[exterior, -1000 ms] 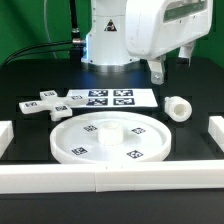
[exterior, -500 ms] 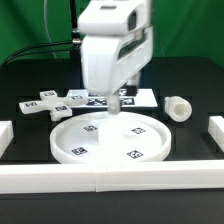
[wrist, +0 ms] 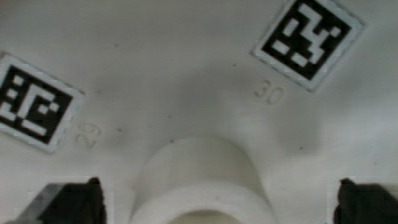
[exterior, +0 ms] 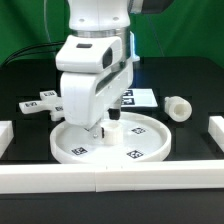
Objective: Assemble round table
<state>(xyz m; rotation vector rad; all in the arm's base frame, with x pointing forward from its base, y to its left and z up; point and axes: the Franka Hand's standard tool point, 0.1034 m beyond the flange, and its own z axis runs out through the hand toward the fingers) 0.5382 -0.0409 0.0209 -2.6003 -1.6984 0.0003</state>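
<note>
The large round rimmed disc (exterior: 135, 145) lies flat near the front of the table, with tags on its top. My gripper (exterior: 100, 131) has come down over the disc's middle. In the wrist view the gripper (wrist: 228, 205) is open, with one dark fingertip (wrist: 71, 203) on each side of the raised centre hub (wrist: 214, 175), clear of it. Two tags show on the disc's surface (wrist: 178, 70). The short thick cylinder leg (exterior: 178, 107) lies on the exterior view's right. The cross-shaped foot piece (exterior: 38, 103) lies on the exterior view's left, partly hidden by the arm.
The marker board (exterior: 140, 97) lies behind the disc, mostly hidden by the arm. White border rails run along the front (exterior: 110, 180), the left (exterior: 5, 135) and the right (exterior: 214, 130) of the table.
The arm has swung from the exterior view's right toward the left and come down, from above the marker board to just over the disc's centre hub. The parts have not moved.
</note>
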